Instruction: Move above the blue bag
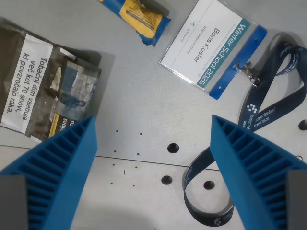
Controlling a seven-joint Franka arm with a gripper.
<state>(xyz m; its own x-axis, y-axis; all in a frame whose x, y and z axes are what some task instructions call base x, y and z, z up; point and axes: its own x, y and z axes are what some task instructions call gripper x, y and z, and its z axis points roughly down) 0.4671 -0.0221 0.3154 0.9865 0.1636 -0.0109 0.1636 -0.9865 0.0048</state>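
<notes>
The blue bag (142,18), a small blue packet with a yellow label, lies at the top edge of the wrist view, partly cut off by the frame. My gripper (153,122) is open, its two ribbed blue fingers (62,167) rising from the bottom corners with bare table and a loop of the navy lanyard between them. The bag sits well beyond the fingertips, toward the top of the view and slightly to the wrist view's left of the gap.
A dark tobacco pouch (48,91) with a white warning label lies at the wrist view's left. A name badge (213,45) with a navy lanyard (268,103) spreads over the right side. The grey table (144,96) has several screw holes.
</notes>
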